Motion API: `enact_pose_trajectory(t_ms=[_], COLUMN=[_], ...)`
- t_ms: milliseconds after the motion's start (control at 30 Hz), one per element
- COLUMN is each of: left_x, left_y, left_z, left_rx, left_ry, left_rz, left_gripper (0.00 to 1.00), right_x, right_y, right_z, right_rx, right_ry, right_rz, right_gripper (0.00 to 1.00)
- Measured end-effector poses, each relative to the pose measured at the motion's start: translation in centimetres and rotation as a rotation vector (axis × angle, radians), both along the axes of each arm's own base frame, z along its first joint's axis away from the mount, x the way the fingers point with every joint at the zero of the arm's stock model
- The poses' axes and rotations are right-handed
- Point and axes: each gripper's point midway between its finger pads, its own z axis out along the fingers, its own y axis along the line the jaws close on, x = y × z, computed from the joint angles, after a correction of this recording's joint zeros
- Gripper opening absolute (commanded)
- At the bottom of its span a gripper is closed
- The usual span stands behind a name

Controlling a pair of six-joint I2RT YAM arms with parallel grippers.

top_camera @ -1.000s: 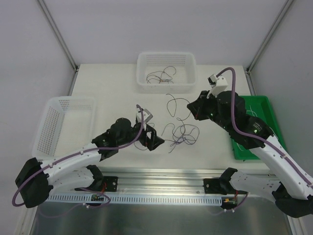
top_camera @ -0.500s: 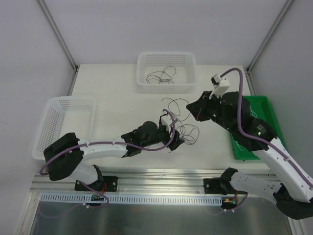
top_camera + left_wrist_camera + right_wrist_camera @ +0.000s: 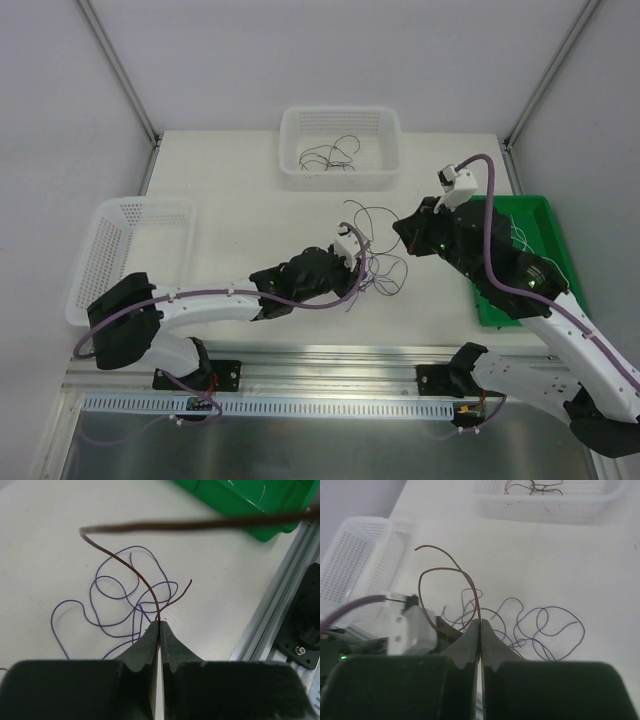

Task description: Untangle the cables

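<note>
Pinching brown cable (image 3: 131, 569), left fingers (image 3: 145, 645) and right fingers (image 3: 491, 639) both sit closed (purple cables (image 3: 125, 596) loose beneath).

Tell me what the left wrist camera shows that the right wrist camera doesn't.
Only the left wrist view shows the green tray and the aluminium rail along the table edge. Only the right wrist view shows the far basket with loose cables in it, the side basket and the left arm's white wrist block. Both show purple cable loops lying on the table, and each view's own gripper, left gripper and right gripper, shut on a thin brown cable.
</note>
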Motion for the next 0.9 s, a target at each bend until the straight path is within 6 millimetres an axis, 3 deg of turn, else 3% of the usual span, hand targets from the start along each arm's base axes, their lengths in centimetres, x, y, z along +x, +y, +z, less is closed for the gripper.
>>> enact_pose_trajectory(t_ms=[100,233,400,467,500,567,600,733,900], left_x=[0.3,0.6,0.4,0.5,0.5,0.5,0.4,0.7,0.5], left_y=[0.9,1.6,4.9,6.1,6.8,8.0,8.6,10.3,11.6], left_z=[2.6,8.7,15.8,17.9,18.5,18.7,18.2,15.1,10.1], left_rx=[0.037,0.011,-0.012,-0.023,-0.023,-0.018,-0.005,0.053,0.155], left_ry=[0.001,-0.023,-0.026,-0.019,-0.010,0.017,0.041,0.148,0.275], left_rz=[0.034,0.064,0.106,0.121,0.129,0.139,0.148,0.188,0.245], left_gripper=[0.00,0.00,0.00,0.00,0.00,0.00,0.00,0.00,0.00], right_x=[0.4,1.3,2.1,2.3,2.3,2.3,2.3,1.4,0.2], right_y=[-0.9,-2.5,-3.7,-4.0,-4.0,-3.9,-3.7,-2.8,-1.9], right_z=[-2.2,-6.2,-11.4,-13.5,-14.5,-16.3,-17.1,-19.9,-21.1], right_rx=[-0.054,-0.156,-0.274,-0.323,-0.347,-0.388,-0.403,-0.406,-0.350], right_ry=[0.020,0.072,0.162,0.203,0.226,0.267,0.286,0.335,0.329], right_rz=[-0.046,-0.120,-0.174,-0.180,-0.179,-0.166,-0.153,-0.078,-0.006], right_gripper=[0.01,0.01,0.03,0.11,0.20,0.29,0.39,0.60,0.62])
